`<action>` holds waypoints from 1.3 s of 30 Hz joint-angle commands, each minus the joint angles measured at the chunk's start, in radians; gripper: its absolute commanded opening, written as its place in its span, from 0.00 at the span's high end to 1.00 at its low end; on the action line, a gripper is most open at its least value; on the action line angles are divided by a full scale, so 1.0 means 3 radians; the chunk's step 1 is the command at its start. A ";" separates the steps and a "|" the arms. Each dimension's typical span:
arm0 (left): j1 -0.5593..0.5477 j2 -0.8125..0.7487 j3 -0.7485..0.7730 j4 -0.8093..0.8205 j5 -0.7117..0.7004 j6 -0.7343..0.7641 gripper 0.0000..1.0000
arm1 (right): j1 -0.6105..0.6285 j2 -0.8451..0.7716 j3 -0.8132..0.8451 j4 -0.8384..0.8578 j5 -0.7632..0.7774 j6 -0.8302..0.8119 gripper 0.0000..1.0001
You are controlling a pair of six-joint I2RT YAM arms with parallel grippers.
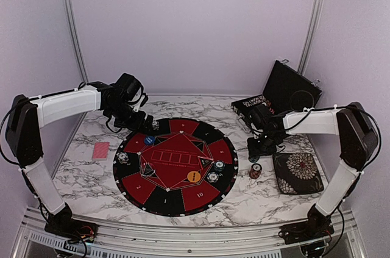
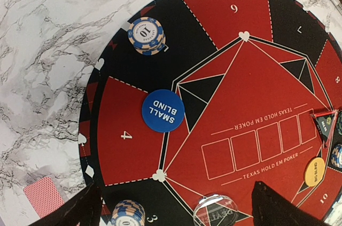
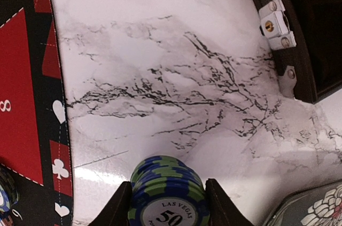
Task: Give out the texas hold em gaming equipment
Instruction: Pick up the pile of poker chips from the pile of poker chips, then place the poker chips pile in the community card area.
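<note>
A marble-patterned table holds a round red and black Texas hold 'em mat at its centre. At far left, a pink-red-backed playing card lies face down on the marble, just off the mat. The left gripper hovers over the mat's upper left edge, fingers spread wide and holding nothing. Beneath it, the left wrist view shows a blue and cream chip stack marked 10, a blue "small blind" button on the mat, and an orange button farther right. On bare marble right of the mat, the right gripper has its fingers around a blue and green chip stack marked 50; whether the pads press it is hard to tell. Another chip stack sits beside a dark flower-patterned tray. Behind stands an open black case.
</note>
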 commanded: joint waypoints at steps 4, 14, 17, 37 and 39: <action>0.0009 0.0031 -0.0037 0.0018 0.0008 0.0026 0.01 | 0.0013 -0.0139 0.0127 -0.0070 0.0082 0.0028 0.69; 0.0009 0.0036 -0.0036 0.0018 0.0006 0.0028 0.01 | 0.0013 -0.0173 0.0182 -0.0116 0.0103 0.0020 0.69; 0.0009 0.0035 -0.0034 0.0015 0.0006 0.0032 0.01 | 0.0018 -0.0185 0.0215 -0.0132 0.0108 0.0017 0.69; 0.0009 0.0027 -0.0042 0.0018 0.0017 0.0026 0.01 | 0.0420 0.0352 0.1083 -0.0337 0.0212 -0.0086 0.69; 0.0014 0.0025 -0.0045 0.0015 0.0017 0.0027 0.01 | 0.0484 0.0464 0.1217 -0.0356 0.0213 -0.0103 0.69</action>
